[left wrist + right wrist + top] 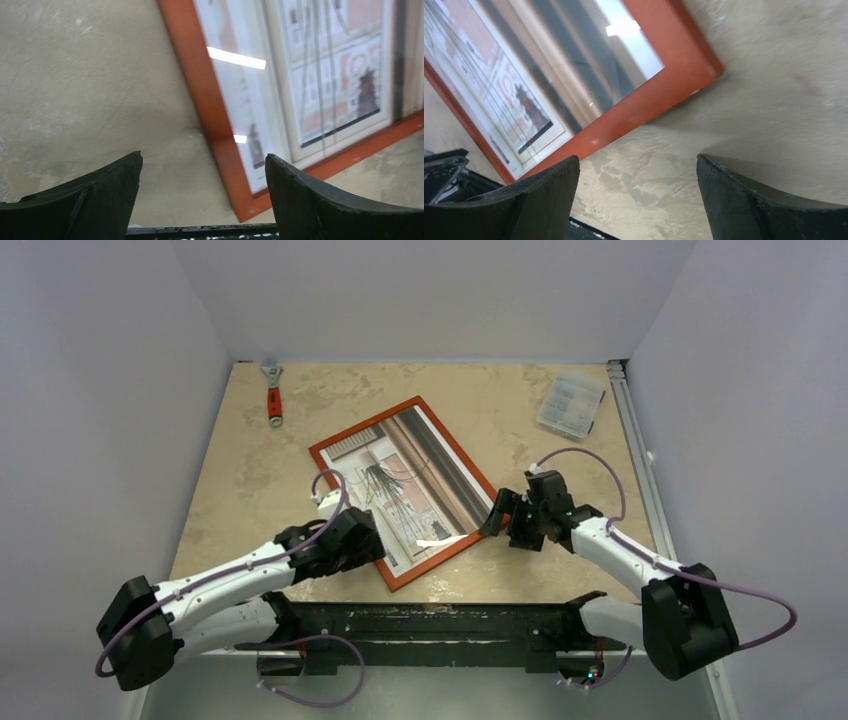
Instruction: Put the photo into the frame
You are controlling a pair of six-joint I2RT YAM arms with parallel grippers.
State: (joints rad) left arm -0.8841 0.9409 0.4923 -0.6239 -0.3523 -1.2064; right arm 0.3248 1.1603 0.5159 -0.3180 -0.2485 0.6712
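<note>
The frame [365, 423], with the photo [420, 480] seen within, is laid diagonally on the counter [250, 480]. The left fingers [100, 195] are held apart over its near corner. The right fingers [744, 195] are held apart, empty, beside its right corner.

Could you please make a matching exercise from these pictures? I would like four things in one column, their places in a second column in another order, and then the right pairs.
Things:
1. wrench
2. clear plastic box
3. photo
4. right gripper

Places:
A. inside the frame
B. far left corner of the table
C. near the frame's right corner, jaws open
D. far right corner of the table

Pairs: 1-B, 2-D, 3-A, 4-C
</note>
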